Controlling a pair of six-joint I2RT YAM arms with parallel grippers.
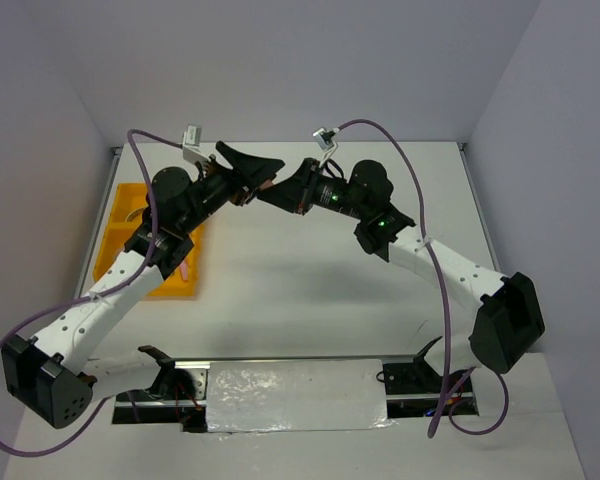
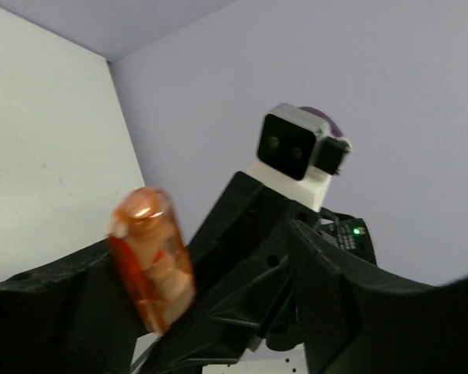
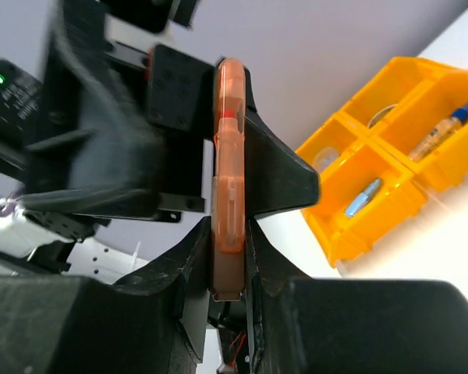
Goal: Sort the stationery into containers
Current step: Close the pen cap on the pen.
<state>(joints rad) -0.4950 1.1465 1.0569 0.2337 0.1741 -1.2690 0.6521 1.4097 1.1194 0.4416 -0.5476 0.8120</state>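
Orange translucent plastic clip (image 3: 228, 179), pinched by the right gripper (image 3: 226, 261), needs the wide-spread left gripper (image 1: 252, 175) closed squarely before release.

The orange clip-like piece (image 3: 228, 171) is translucent plastic, glossy, with bright highlights along its rounded edge. The right gripper (image 3: 228, 265) is matt black plastic, slightly grainy. The tray (image 3: 382, 224) is smooth, opaque yellow-orange plastic with a soft sheen. The table (image 1: 310, 290) looks white and matt; the sheet (image 1: 295, 395) at its near edge is crinkled and shiny, like foil.
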